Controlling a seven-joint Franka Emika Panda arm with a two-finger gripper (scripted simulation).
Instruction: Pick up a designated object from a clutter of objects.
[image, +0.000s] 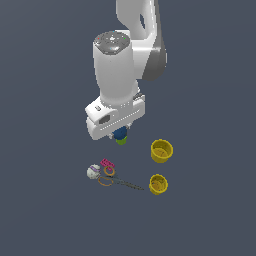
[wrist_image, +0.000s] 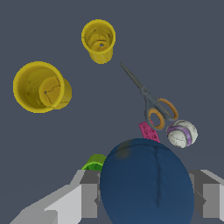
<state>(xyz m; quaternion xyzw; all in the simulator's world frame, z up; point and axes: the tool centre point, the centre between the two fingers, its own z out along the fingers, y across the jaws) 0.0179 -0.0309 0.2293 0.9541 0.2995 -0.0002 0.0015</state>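
At frame centre the end effector (image: 120, 133) grips the blue ball (wrist_image: 146, 181) (green cup (wrist_image: 94, 162) just beside); grasp done, next a steady lift.

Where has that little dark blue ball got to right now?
The blue ball sits between the fingers of the gripper, directly under the arm in the exterior view. The green cup is right beside it, and the yellow cups lie toward the exterior view's right.
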